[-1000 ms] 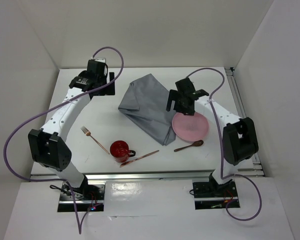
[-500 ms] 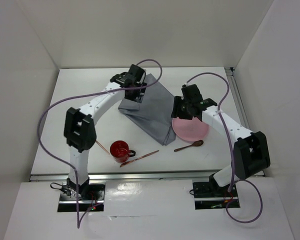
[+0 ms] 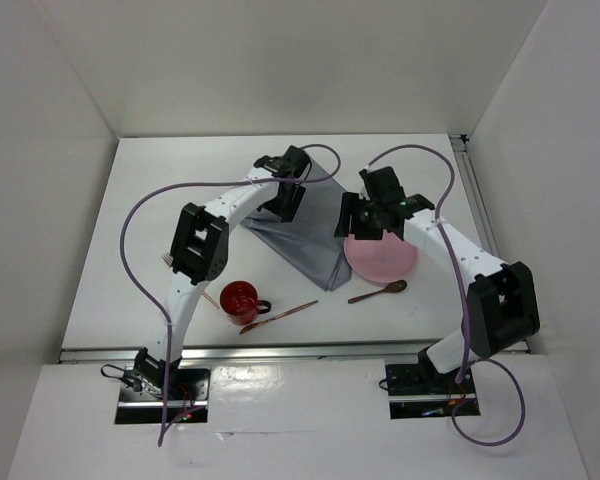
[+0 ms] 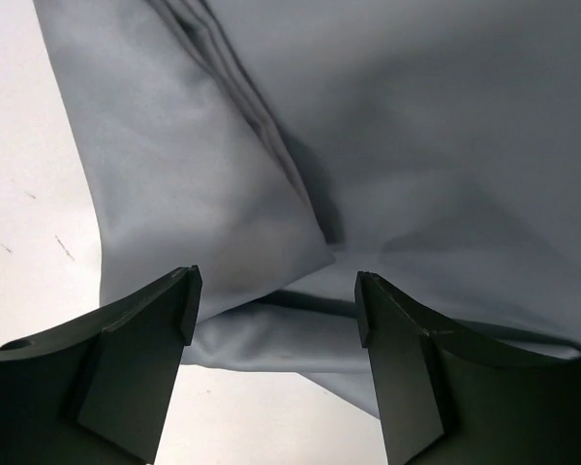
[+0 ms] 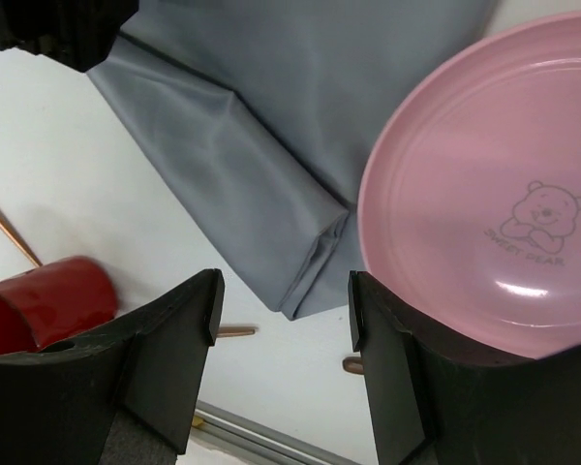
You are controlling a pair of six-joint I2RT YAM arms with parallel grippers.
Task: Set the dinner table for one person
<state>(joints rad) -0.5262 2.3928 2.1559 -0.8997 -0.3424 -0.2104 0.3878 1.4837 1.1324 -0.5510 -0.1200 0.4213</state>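
In 1 second, swings the left gripper (image 4: 276, 291) from the far-left corner onto the crumpled placemat (image 4: 416, 145), jaws apart over a fold. Shifts the right gripper (image 5: 281, 291) slightly, also spread wide and empty, above cloth edge and plate (image 5: 484, 194). Suggests flattening the cloth first. Soft grey folded fabric; glossy round pink plastic; matte white flat dinner table (image 3: 180, 160) beneath all.

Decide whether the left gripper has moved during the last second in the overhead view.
Yes. The left gripper swung rightward, from left of the grey placemat to above its far-left part.
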